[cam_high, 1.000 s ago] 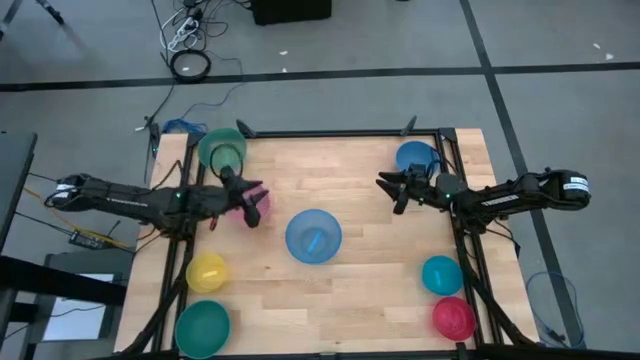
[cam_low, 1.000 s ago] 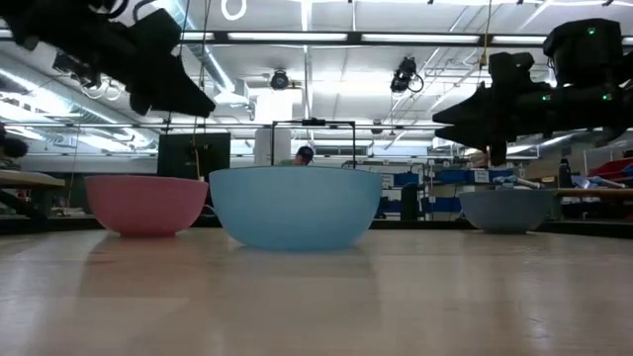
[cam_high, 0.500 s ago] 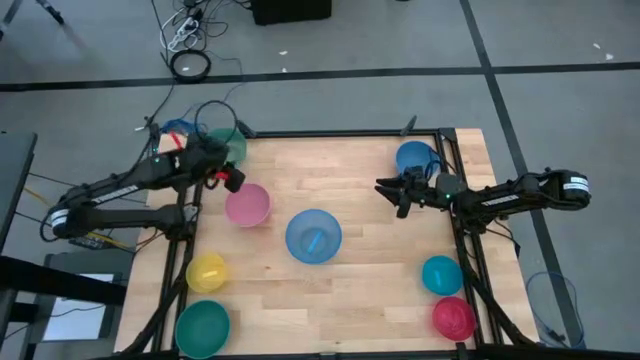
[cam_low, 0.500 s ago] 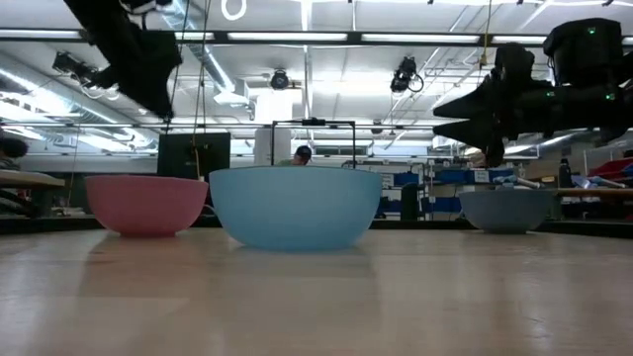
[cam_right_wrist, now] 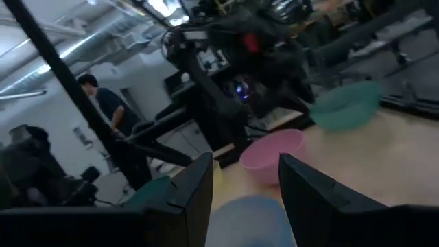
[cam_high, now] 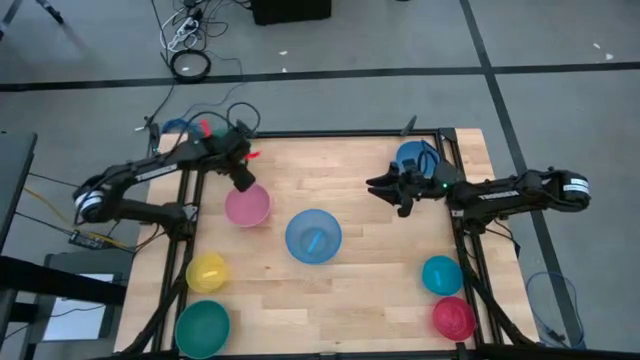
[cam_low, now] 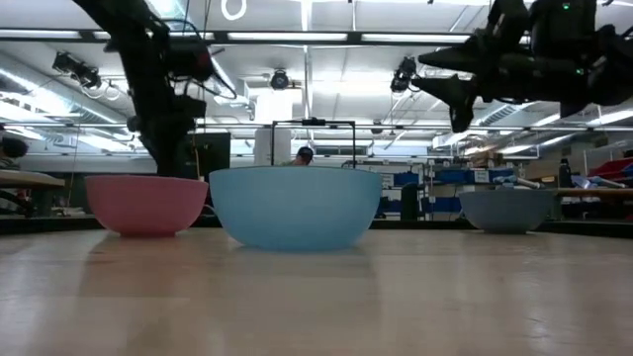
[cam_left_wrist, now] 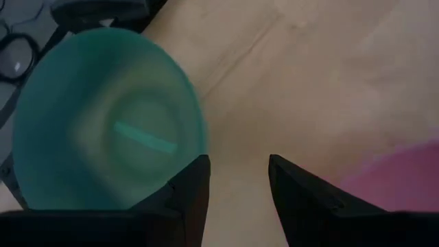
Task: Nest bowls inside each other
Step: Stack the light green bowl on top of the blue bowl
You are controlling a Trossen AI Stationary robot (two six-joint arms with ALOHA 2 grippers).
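Observation:
My left gripper (cam_high: 244, 182) (cam_left_wrist: 236, 184) is open and points steeply down over bare table between a green bowl (cam_left_wrist: 103, 116) at the far left corner and the pink bowl (cam_high: 248, 207) (cam_left_wrist: 405, 171). In the high view my left arm hides the green bowl. My right gripper (cam_high: 373, 186) (cam_right_wrist: 245, 185) hangs open, about level and well above the table, pointing toward the table's left. The blue bowl (cam_high: 414, 154) sits behind it. The large light blue bowl (cam_high: 313, 236) (cam_low: 295, 206) stands in the table's middle. All bowls rest upright on their bases.
A yellow bowl (cam_high: 207, 271) and a second green bowl (cam_high: 203, 327) stand at the near left. A teal bowl (cam_high: 441, 274) and a red bowl (cam_high: 453, 317) stand at the near right. A black frame (cam_high: 340, 133) edges the table. A person (cam_right_wrist: 103, 103) stands in the room beyond.
My left arm has swung toward the table's far edge. Its gripper has left the spot over the pink bowl and has tipped from nearly level to steeply down. My right gripper has risen and tipped slightly upward. No bowl has moved.

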